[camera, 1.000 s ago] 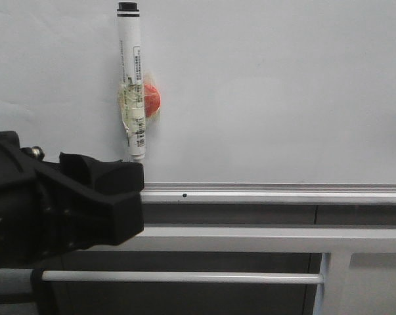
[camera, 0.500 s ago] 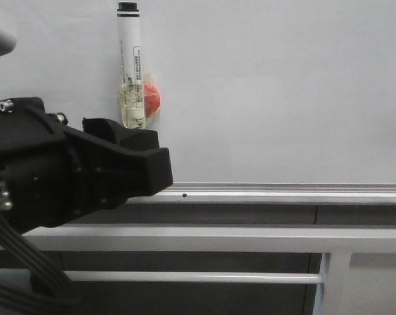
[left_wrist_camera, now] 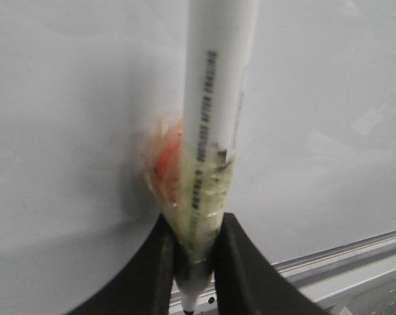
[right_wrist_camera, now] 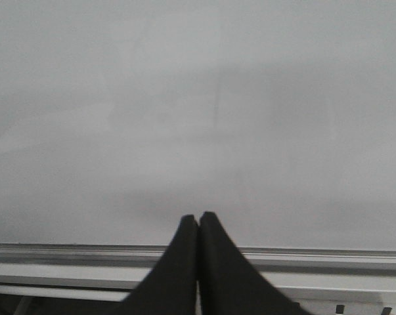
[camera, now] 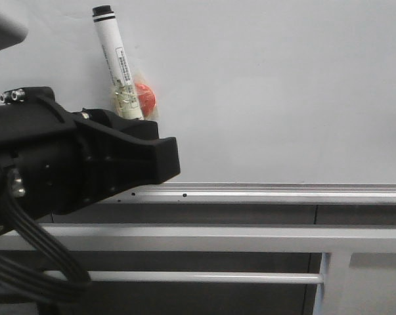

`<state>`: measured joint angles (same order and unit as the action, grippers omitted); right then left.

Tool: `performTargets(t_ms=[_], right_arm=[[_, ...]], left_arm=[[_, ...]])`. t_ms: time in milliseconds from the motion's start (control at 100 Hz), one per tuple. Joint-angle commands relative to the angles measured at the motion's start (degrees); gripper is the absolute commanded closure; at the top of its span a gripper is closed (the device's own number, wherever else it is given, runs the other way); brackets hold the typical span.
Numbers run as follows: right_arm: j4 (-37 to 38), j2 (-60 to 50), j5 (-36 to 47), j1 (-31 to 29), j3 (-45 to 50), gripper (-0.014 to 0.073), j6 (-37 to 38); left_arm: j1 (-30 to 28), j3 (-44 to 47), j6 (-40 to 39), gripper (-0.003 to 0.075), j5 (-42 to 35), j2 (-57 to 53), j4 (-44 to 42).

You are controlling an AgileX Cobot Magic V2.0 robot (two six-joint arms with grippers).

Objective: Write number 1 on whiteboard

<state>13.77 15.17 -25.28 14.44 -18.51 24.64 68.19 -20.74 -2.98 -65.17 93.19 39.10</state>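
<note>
The whiteboard (camera: 283,85) fills the upper front view, with its silver edge rail (camera: 283,192) below. No black stroke of the number 1 shows on it. A white marker pen (camera: 115,59) with a black cap leans against the board, its top tilted left, with a red lump (camera: 144,97) taped to it. My left gripper (camera: 142,147) is shut on the pen's lower end. In the left wrist view the jaws (left_wrist_camera: 198,230) clamp the taped barrel (left_wrist_camera: 217,98). My right gripper (right_wrist_camera: 198,220) is shut and empty, facing the bare board (right_wrist_camera: 198,98).
White horizontal metal bars (camera: 250,237) run below the rail, with a thinner rod (camera: 217,277) under them. The rail bears two small dark dots (camera: 184,195). The rail also shows in the right wrist view (right_wrist_camera: 316,252).
My left gripper rose and moved right, up to the pen, and closed on its lower end. The pen, upright before, now tilts with its cap to the left.
</note>
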Motion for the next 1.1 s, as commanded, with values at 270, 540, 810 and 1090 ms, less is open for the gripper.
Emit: performTargets(t_ms=[270, 540, 810, 1090], right_arm=[[0.7, 2.6, 0.7, 11.7, -5.5, 0.0657, -10.5], [1.9, 11.6, -7.7, 30.8, -11.7, 0.0657, -15.6], [1.9, 20.1, -9.3, 39.8, -18.3, 0.0508, -19.3], [1.9, 25.4, -10.9, 41.8, -21.0, 0.0135, -19.3]], left_arm=[[-0.1, -0.7, 6.2, 0.0741, -4.9, -1.4, -17.4], [-0.1, -3.1, 10.9, 0.0741, 8.9, -2.3, -23.8], [-0.1, -13.7, 35.7, 0.0741, 40.0, -8.1, -15.8], [-0.1, -15.3, 47.2, 0.0741, 42.3, -8.8, -14.1]])
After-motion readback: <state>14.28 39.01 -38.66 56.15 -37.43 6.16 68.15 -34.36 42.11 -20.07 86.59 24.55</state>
